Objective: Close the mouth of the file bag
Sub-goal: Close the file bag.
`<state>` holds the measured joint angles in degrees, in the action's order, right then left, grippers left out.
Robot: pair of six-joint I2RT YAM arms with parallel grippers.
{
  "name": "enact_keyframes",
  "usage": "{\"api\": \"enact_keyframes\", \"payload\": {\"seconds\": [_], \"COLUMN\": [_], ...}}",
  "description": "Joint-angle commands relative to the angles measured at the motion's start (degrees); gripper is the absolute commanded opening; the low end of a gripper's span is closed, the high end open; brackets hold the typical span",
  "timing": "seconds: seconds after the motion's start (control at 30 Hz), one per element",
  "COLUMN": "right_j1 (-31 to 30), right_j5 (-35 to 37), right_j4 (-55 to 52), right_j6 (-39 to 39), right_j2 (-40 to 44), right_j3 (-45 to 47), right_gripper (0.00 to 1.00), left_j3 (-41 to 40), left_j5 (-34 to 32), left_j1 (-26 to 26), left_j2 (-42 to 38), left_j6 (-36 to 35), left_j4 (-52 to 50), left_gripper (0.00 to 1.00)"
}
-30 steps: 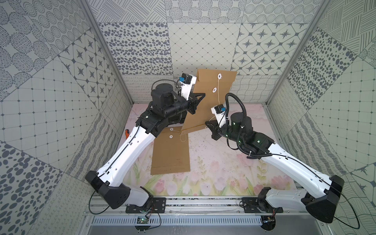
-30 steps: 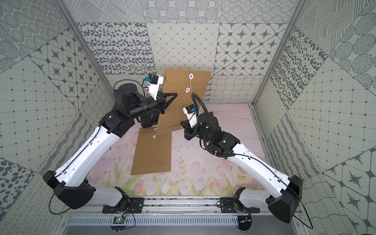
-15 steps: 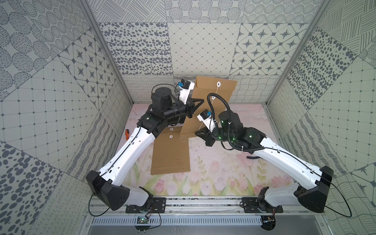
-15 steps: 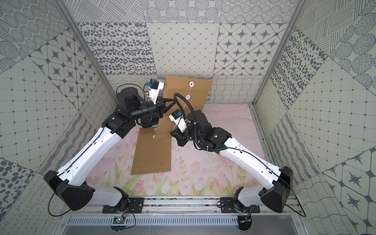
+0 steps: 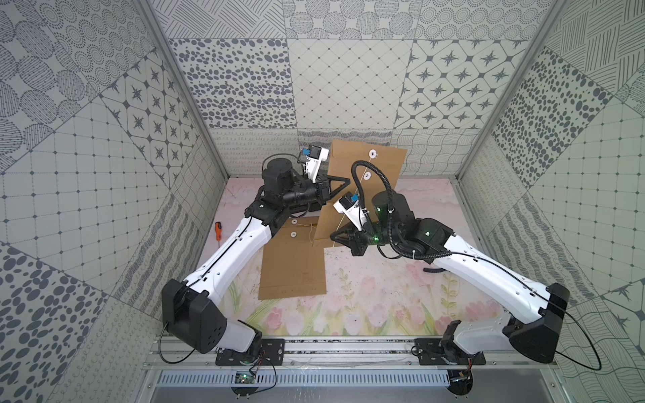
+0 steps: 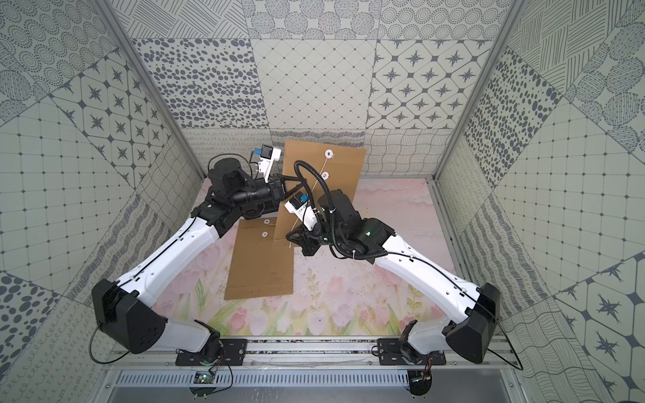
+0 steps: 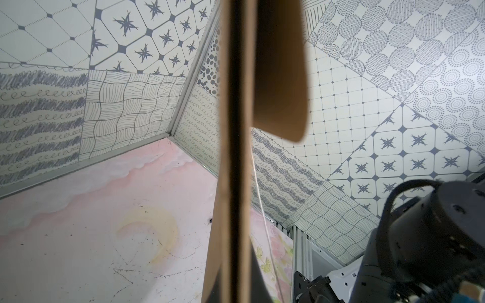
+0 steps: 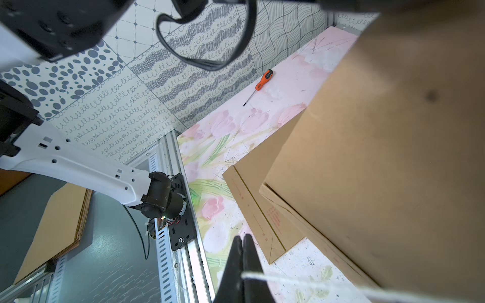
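Swinging aside, right gripper [image 8: 242,244] drags its pinched string [image 8: 301,281] taut; left gripper [image 5: 348,181] clamps the file bag [image 5: 387,158] for winding.

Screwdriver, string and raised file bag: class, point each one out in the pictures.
screwdriver [image 8: 262,81]: right wrist view, on its orange handle.
string [image 8: 262,276]: right wrist view, on its white strand.
raised file bag [image 5: 391,162]: in a top view, on its bare brown face.
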<state>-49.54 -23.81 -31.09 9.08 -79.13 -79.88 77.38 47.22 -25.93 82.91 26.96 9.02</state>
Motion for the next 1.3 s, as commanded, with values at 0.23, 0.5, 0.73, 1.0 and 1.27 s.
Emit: {"api": "enact_keyframes", "payload": {"seconds": [0.23,0.5,0.73,1.0,1.27], "right_j1": [3.20,7.57,11.37,14.78,16.84], "right_j5": [-4.39,-6.74,-7.54,-7.30,-6.87], "right_j4": [4.26,4.28,3.87,3.68,3.46], "right_j6": [4.30,5.82,5.79,4.54,4.21], "right_j2": [0.47,3.77,5.74,7.11,8.47], "right_j3": [5.39,8.27,10.21,11.43,11.50], "right_gripper": [0.00,0.00,0.00,0.00,0.00], "left_j3": [-2.40,-1.77,-0.71,0.13,0.49], "left_j5": [12.54,15.54,17.74,18.91,19.46], "left_j1": [0.72,0.83,0.97,1.15,1.40], "left_j2": [0.92,0.41,0.49,0.41,0.17], "left_j6": [13.42,12.88,13.53,14.21,13.81], "left_j4": [22.36,21.84,21.48,21.31,20.20], "left_gripper": [0.00,0.00,0.00,0.00,0.00]}}
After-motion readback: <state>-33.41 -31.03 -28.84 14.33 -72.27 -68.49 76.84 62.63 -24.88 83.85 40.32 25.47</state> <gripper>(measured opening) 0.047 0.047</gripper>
